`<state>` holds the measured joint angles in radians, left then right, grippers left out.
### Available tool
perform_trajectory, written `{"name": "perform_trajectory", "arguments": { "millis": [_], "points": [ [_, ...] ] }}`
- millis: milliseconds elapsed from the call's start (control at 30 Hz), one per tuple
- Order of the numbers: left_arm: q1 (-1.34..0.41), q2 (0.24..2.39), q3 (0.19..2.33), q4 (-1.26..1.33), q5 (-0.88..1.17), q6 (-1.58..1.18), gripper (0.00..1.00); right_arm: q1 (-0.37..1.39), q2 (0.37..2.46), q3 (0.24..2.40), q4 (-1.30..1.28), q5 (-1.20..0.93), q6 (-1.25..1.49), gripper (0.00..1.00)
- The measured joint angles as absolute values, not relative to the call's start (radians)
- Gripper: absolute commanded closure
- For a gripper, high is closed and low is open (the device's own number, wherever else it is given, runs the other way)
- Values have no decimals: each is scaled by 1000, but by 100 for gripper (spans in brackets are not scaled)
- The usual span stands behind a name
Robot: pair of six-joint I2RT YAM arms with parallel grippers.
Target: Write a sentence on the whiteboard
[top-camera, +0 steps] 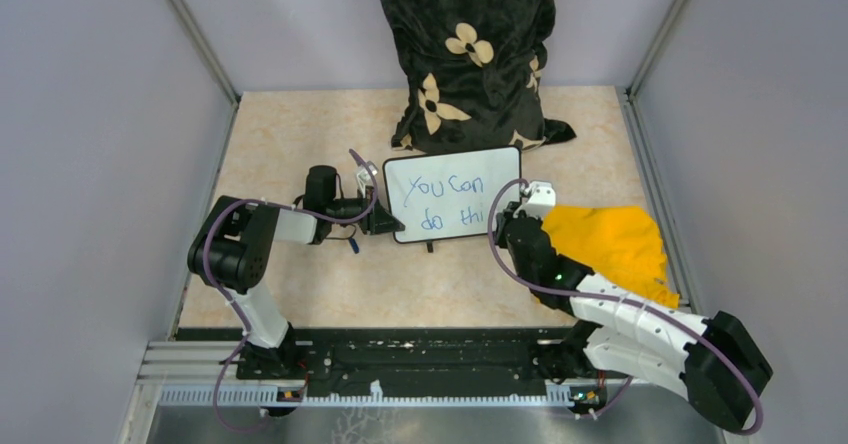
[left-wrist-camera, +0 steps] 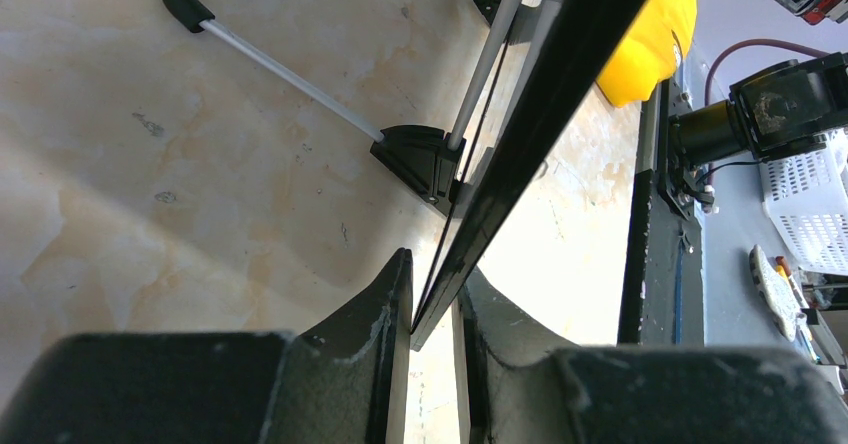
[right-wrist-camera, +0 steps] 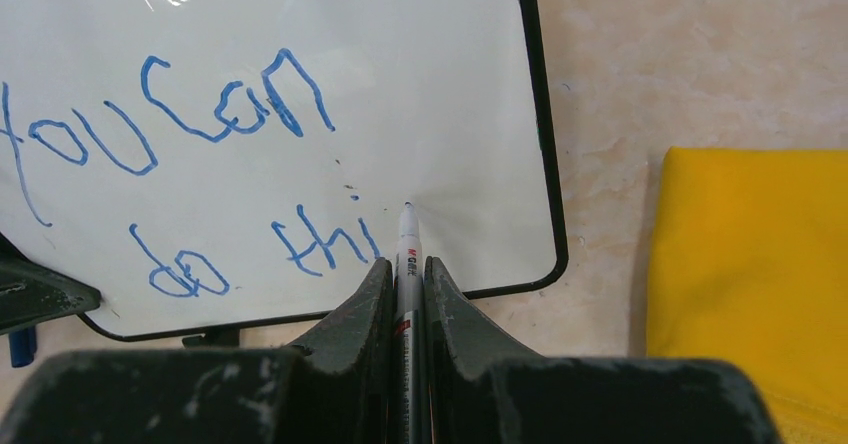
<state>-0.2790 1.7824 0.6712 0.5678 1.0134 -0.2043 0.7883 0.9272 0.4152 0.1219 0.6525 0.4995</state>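
Note:
The whiteboard [top-camera: 455, 193] stands upright mid-table, white with a thin black frame. Blue marker words on it read "You can" above "do thi" [right-wrist-camera: 250, 179]. My left gripper [top-camera: 383, 219] is shut on the board's left edge; in the left wrist view the black frame edge [left-wrist-camera: 520, 134] runs between the fingers [left-wrist-camera: 437, 309]. My right gripper [right-wrist-camera: 405, 269] is shut on a white marker [right-wrist-camera: 407, 244], its tip touching the board just right of "thi". In the top view the right gripper [top-camera: 515, 219] is at the board's lower right.
A yellow cloth [top-camera: 610, 244] lies right of the board, under the right arm. A black pillow with cream flowers [top-camera: 465, 54] stands behind the board. A black foot and grey stand rod [left-wrist-camera: 300, 84] show behind the board. Grey walls enclose the table.

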Motion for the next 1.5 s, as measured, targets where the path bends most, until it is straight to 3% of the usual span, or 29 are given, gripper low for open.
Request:
{"name": "perform_trajectory", "arguments": {
  "millis": [1500],
  "points": [
    [-279,1785,671,567,1014,-204,74,773,969,418,126,599,517,100]
  ]
}}
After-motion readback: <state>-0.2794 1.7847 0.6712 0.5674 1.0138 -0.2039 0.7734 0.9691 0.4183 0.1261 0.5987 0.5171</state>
